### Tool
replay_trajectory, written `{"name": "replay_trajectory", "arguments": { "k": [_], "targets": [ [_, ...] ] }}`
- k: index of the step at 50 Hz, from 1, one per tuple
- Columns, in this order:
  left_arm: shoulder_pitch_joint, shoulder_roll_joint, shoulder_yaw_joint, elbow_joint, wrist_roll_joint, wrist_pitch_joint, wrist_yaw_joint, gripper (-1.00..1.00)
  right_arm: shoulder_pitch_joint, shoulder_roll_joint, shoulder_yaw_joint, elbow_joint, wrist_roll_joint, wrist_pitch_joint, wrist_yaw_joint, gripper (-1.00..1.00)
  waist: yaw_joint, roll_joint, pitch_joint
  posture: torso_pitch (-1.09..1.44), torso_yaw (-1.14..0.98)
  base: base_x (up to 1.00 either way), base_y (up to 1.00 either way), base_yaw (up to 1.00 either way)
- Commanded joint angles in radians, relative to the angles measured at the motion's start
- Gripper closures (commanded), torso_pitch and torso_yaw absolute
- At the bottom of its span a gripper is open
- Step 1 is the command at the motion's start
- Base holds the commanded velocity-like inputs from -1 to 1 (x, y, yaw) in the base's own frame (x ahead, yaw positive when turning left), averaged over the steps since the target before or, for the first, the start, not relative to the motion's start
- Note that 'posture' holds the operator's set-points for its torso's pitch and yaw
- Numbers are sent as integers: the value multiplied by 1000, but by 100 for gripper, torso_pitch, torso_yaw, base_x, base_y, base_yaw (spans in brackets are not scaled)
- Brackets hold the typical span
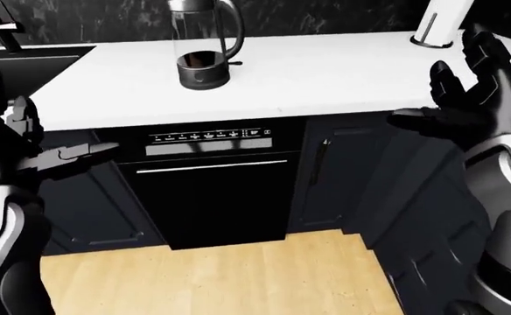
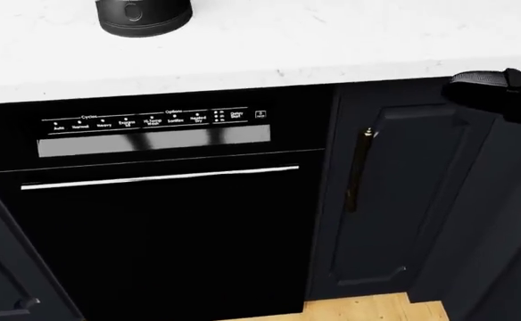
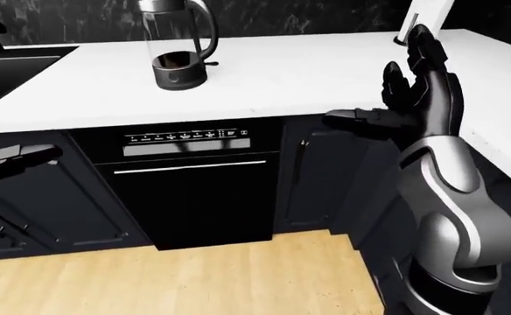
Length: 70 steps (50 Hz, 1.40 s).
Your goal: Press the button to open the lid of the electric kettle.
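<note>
The electric kettle (image 1: 201, 41) has a glass body, a black base and a handle on its right; it stands on the white counter (image 1: 325, 72) near the top left of the eye views. Only its black base (image 2: 143, 15) shows at the top of the head view. Its lid and button are cut off by the top edge. My right hand (image 3: 409, 98) is open, fingers spread, raised beside the counter edge well right of the kettle. My left hand (image 1: 28, 141) is open at the left edge, in front of the counter.
A black dishwasher (image 2: 154, 221) with a control strip and bar handle sits under the counter. Dark cabinet doors (image 2: 385, 200) flank it. A sink (image 1: 19, 62) lies at the left, a paper towel holder (image 1: 435, 26) at the right. Wooden floor (image 1: 212, 275) lies below.
</note>
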Motion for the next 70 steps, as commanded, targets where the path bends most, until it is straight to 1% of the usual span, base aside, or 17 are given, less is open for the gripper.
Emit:
{"name": "replay_trajectory", "arguments": {
  "k": [1,3,7,10,12,13,22,26,27,29,34,38,55,64,68,69,70],
  "targets": [
    [-22,23,9,-23,2,-24,-1,-100,-25,-11,-6,-15,-1,-19,1,-100,-2,0,-23,0,0,10,31,0],
    [-23,24,11,-26,1,-21,-1,-100,-24,-12,-8,-15,-1,-18,2,-100,-2,-19,-28,0,0,11,31,0],
    [-19,24,13,-28,1,-22,-3,-100,-19,-12,-9,-22,1,-15,2,-100,-6,8,-25,0,0,11,30,0],
    [-50,40,0,-39,4,13,3,-100,-26,-26,-28,-26,27,-3,3,-100,-14,59,-16,0,0,11,30,0],
    [-51,38,4,-18,6,-10,-2,-100,-6,-19,-11,1,-9,-35,15,-100,-11,146,-42,0,0,11,29,0],
    [-28,27,10,-39,2,-8,-4,-100,-22,-18,-8,-16,1,-14,4,-100,-7,100,-28,0,0,11,29,0],
    [-40,26,1,-42,-3,2,4,-100,-26,-22,-12,-27,8,-5,9,-100,4,31,-18,0,0,11,28,0],
    [-31,24,5,-38,-2,-8,-1,-100,-28,-20,-8,-34,11,2,5,-100,7,-52,-30,0,0,11,29,0],
    [-33,25,4,-39,-2,-6,0,-100,-28,-19,-8,-34,10,1,6,-100,-5,-4,-21,0,0,11,28,0],
    [-36,26,2,-40,-1,-4,1,-100,-29,-22,-12,-34,12,3,7,-100,-3,-28,-29,0,0,11,28,0],
    [-37,26,6,-42,-4,0,3,-100,-34,-25,-13,-36,16,8,3,-100,-7,17,-17,0,0,11,28,0],
    [-38,25,3,-41,-3,-2,4,-100,-37,-28,-14,-35,20,10,3,-100,-14,133,-37,0,0,11,27,0],
    [-26,17,-1,-37,13,-15,-6,-100,-37,-33,-15,-27,20,2,1,-100,9,-21,-28,0,0,11,16,0],
    [-30,21,5,-41,12,-8,-7,-100,-34,-35,-19,-25,24,-1,2,-100,0,29,-16,0,0,11,0,0],
    [-34,22,4,-40,10,-5,-5,-100,-35,-36,-19,-25,25,0,0,-100,-8,121,-28,0,0,11,0,0],
    [-34,23,4,-40,10,-5,-5,-100,-36,-36,-19,-26,27,1,-1,-100,4,85,-21,0,0,11,0,0],
    [-35,24,4,-41,9,-3,-5,-100,-37,-37,-18,-24,26,0,-1,-100,-1,100,-19,0,0,11,0,0]
  ]
}}
